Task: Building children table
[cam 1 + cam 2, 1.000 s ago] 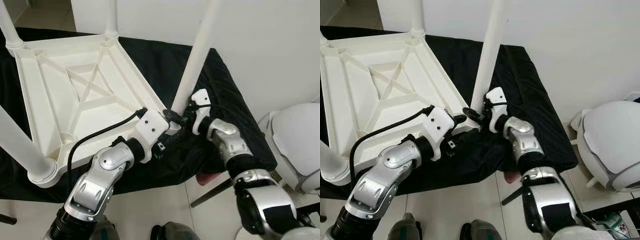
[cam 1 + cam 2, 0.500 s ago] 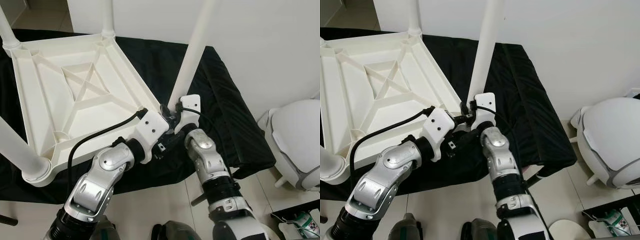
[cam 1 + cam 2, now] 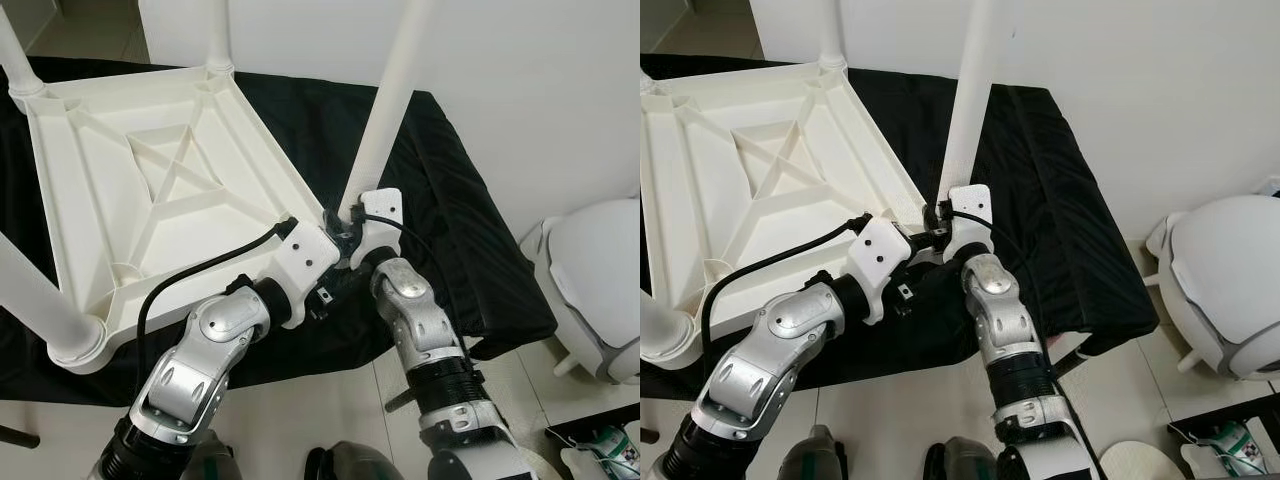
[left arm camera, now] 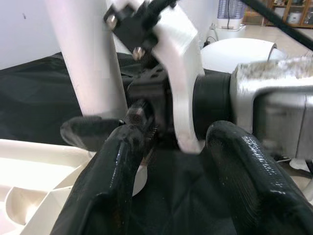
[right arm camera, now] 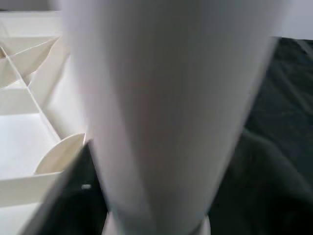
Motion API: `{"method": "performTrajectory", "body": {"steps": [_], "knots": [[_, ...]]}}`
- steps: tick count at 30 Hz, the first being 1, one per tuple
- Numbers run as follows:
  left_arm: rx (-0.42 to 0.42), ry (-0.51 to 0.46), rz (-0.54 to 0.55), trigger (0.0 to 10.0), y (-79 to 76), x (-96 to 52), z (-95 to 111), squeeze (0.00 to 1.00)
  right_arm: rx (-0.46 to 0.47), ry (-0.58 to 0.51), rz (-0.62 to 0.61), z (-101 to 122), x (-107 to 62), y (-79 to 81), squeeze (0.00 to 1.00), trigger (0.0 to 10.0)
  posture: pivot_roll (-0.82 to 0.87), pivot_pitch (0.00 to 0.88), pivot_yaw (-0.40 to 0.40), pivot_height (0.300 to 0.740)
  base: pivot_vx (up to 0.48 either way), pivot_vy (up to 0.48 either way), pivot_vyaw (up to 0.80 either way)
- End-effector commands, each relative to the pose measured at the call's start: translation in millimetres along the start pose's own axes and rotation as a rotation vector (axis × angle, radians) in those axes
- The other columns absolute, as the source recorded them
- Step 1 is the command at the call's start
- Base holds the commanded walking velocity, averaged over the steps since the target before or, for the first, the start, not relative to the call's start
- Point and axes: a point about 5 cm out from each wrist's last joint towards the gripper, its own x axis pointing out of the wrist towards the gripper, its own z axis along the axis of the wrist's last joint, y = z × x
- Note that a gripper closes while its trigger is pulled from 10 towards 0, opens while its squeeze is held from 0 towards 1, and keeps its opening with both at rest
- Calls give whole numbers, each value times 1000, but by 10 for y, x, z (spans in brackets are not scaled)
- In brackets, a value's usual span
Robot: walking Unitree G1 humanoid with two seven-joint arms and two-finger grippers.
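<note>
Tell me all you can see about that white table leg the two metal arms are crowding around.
The white leg is a smooth, round tube, plastic by its look, standing nearly upright from the near right corner of the upturned white tabletop, which lies on a black cloth. Its upper end runs out of the picture. Both grippers meet at its base: the right gripper is pressed against it, the left gripper beside it.

White wall (image 3: 560, 90), pale, perhaps tiled floor (image 3: 330, 420)

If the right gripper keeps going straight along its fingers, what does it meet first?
The white table leg standing in the near corner socket. In the right wrist view it looms directly ahead, and the right gripper sits at its base beside the upturned tabletop. Whether they touch, I cannot tell.
</note>
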Motion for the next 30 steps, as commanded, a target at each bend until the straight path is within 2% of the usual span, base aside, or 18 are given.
{"method": "performTrajectory", "body": {"steps": [1, 4, 8, 10, 11, 12, 20, 26, 29, 30], "knots": [[2, 4, 4, 10000, -5, 11, -5, 0, 7, -13, 13, 53, 12, -68, 1000, 10000, 4, 0, -114, 740, 0, 0, 0], [14, 14, 21, 10000, 35, -26, -26, 0, 22, -17, 121, 108, 27, -200, 1000, 10000, 10, 0, -119, 740, 0, 0, 0], [16, 18, 21, 10000, 37, -39, -34, 0, 8, -12, 175, 126, 32, -283, 1000, 10000, 14, 0, -122, 740, 0, 0, 0], [18, 24, 16, 10000, 24, -48, -44, 0, -17, -9, 313, 147, 4, -313, 1000, 10000, 16, 0, -120, 740, 0, 0, 0], [17, 25, 14, 10000, 18, -51, -49, 0, -28, 0, 381, 149, -13, -332, 0, 10000, 15, 0, -119, 740, 0, 0, 0], [13, 26, 11, 10000, 9, -53, -52, 0, -41, 7, 425, 146, -22, -352, 0, 10000, 15, 0, -119, 740, 0, 0, 0], [3, 17, 36, 10000, 34, -53, -42, 0, -111, 61, 515, 61, 72, -448, 0, 10000, 21, 0, -114, 740, 0, 0, 0], [5, 10, 51, 10000, 56, -49, -23, 0, -101, 79, 549, 7, 131, -396, 0, 10000, 30, 0, -116, 740, 0, 0, 0], [5, 11, 59, 10000, 49, -62, -18, 0, -90, 80, 587, -23, 179, -311, 0, 10000, 40, 0, -120, 740, 0, 0, 0], [4, 13, 62, 10000, 43, -72, -20, 0, -85, 78, 602, -27, 194, -278, 0, 7529, 53, 0, -125, 740, 0, 0, 0]]}}
